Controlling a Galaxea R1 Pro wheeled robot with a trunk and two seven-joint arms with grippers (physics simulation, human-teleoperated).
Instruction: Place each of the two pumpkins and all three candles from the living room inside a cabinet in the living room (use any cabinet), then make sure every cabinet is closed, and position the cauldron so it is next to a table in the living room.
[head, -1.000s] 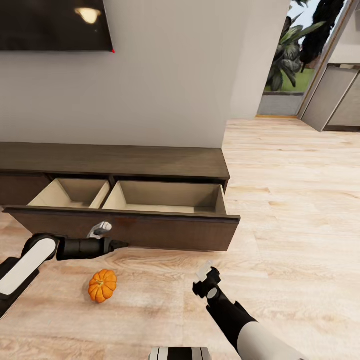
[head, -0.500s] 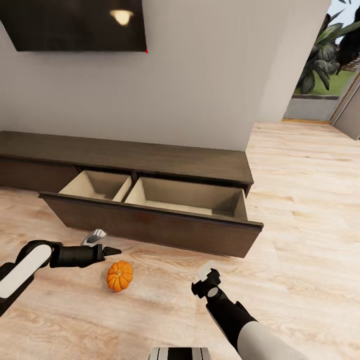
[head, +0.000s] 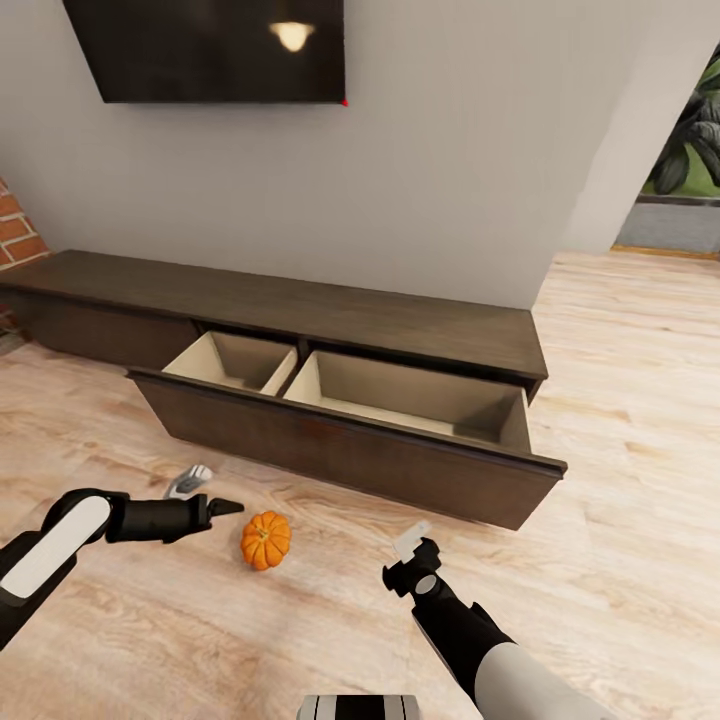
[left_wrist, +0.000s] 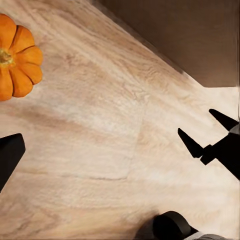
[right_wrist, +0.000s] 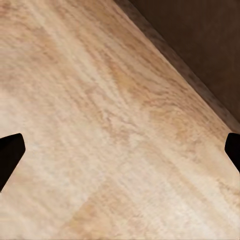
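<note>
Camera view has swung left since earlier; small orange ribbed pumpkin (head: 265, 540) lies before the long dark-brown wooden cabinet (head: 330, 325)'s open drawer, between both spread, empty claws: left claw (head: 200, 492), right claw (head: 409, 548).

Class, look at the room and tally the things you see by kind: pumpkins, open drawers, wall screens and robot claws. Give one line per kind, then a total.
Pumpkins: 1
Open drawers: 1, split into two compartments
Wall screens: 1
Robot claws: 2, left claw and right claw
Total: 5
</note>
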